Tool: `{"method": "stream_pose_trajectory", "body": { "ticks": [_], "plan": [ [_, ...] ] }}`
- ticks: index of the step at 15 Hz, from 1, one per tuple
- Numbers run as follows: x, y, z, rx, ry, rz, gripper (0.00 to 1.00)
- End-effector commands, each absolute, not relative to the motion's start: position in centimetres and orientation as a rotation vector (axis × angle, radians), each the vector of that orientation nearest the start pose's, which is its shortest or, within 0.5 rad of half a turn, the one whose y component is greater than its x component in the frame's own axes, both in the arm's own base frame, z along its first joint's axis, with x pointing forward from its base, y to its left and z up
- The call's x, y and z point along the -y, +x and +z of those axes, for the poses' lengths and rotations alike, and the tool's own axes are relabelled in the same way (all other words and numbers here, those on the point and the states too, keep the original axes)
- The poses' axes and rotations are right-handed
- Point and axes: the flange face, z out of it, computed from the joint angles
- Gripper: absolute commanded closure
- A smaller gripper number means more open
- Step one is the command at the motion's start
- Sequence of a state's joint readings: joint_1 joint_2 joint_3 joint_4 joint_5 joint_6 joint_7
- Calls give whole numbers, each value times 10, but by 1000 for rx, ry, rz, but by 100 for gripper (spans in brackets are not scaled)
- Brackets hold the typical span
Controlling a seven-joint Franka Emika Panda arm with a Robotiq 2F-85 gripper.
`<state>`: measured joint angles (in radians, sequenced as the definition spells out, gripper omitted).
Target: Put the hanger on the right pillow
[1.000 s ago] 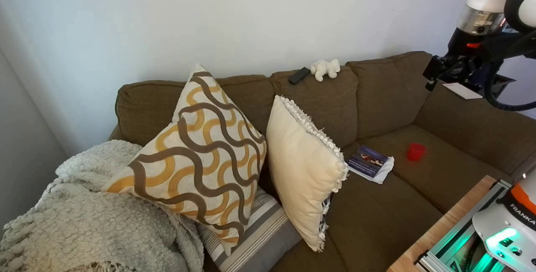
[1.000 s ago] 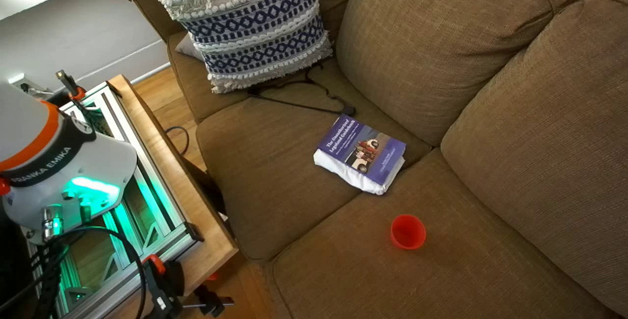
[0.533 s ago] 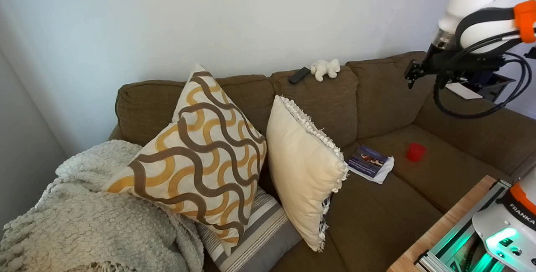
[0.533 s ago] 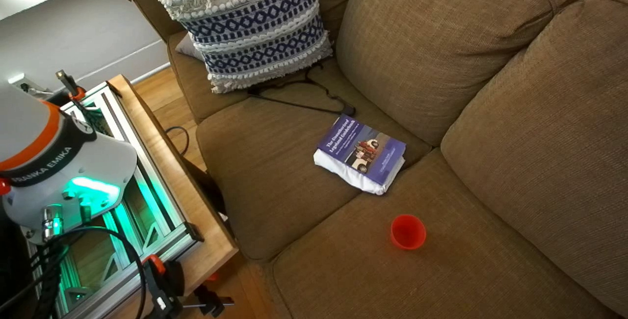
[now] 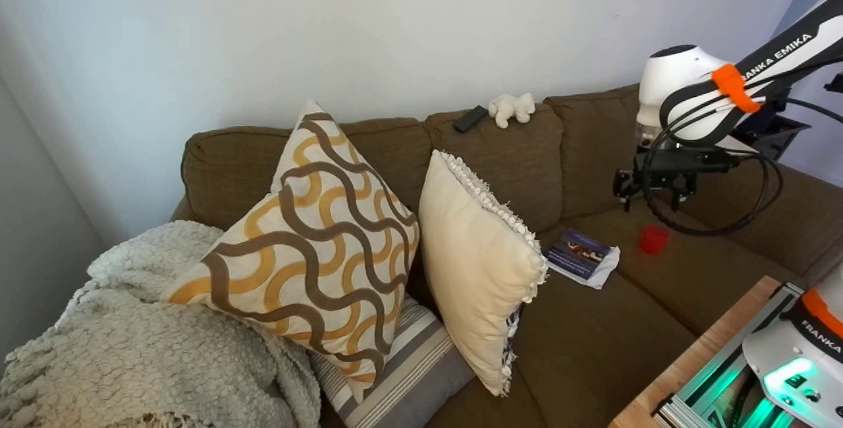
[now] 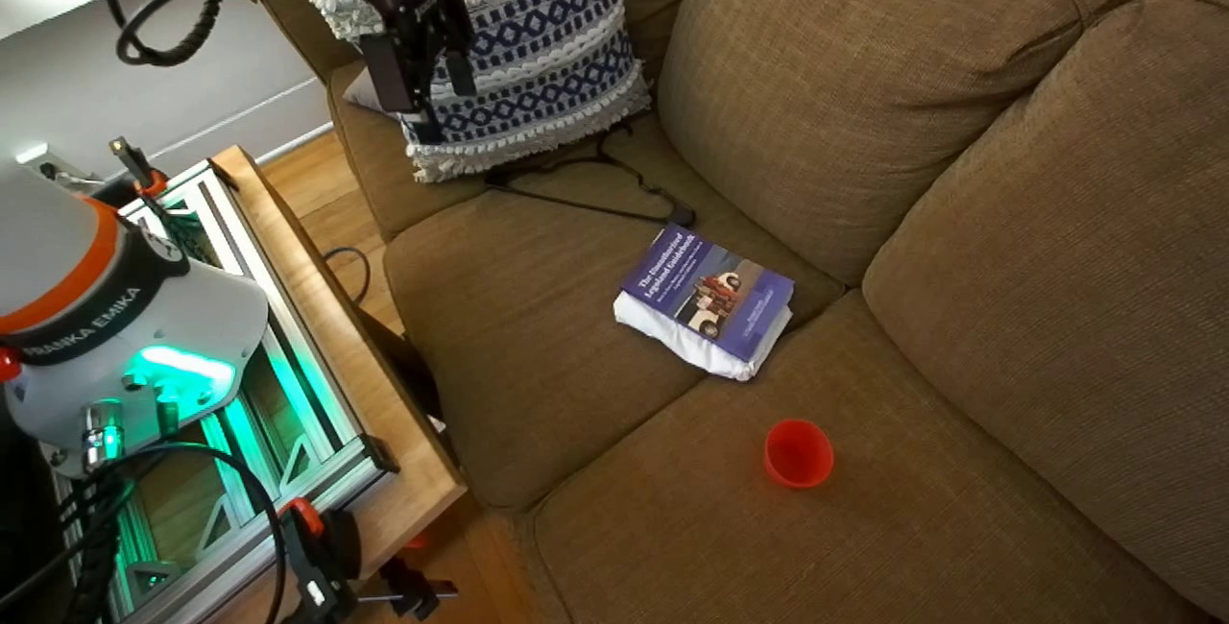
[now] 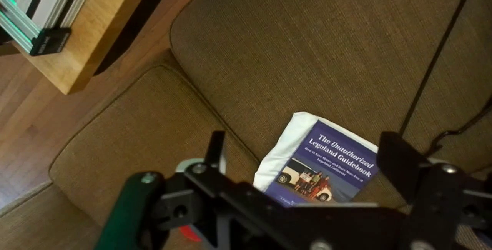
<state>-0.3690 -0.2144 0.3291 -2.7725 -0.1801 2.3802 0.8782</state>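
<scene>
The black hanger (image 6: 586, 205) lies flat on the brown couch, between the fringed pillow and the book, its hook by the pillow's base. It partly shows in the wrist view (image 7: 417, 97), one end hidden behind a finger. The right pillow stands upright on edge: its plain cream face (image 5: 474, 257) shows in an exterior view, its fringed blue-and-white face (image 6: 518, 58) in an exterior view. My gripper (image 5: 652, 204) is open and empty, in the air above the couch. It shows in front of the pillow in an exterior view (image 6: 448, 110) and over the book in the wrist view (image 7: 303, 146).
A purple book (image 6: 715, 293) on a white cloth lies close to the hanger's end. A red cup (image 6: 799, 453) stands on the seat. The wavy-patterned pillow (image 5: 329, 237), a fleece blanket (image 5: 164, 342), a remote (image 5: 470, 119) and a white plush toy (image 5: 512, 110) are also there.
The arm has swung over the couch and come down, leftward in an exterior view. The gripper has entered view before the fringed pillow. The hanger and pillows have not moved.
</scene>
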Motion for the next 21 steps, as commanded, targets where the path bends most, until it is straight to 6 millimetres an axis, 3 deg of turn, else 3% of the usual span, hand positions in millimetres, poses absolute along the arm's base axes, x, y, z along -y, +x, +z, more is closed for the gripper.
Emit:
{"method": "stream_pose_trajectory", "body": {
  "ticks": [1, 3, 6, 11, 14, 18, 21],
  "plan": [
    [24, 361, 257, -1297, -3119, 192, 0],
    [23, 362, 258, -1297, -3117, 188, 0],
    [26, 372, 214, -1406, -3017, 334, 0],
    [37, 386, 145, -1746, -2725, 314, 0],
    [34, 422, 108, -1898, -2602, 275, 0],
    [3, 475, 56, -1960, -2687, 327, 0],
    [-37, 491, 8, -1869, -2787, 597, 0]
  ]
}}
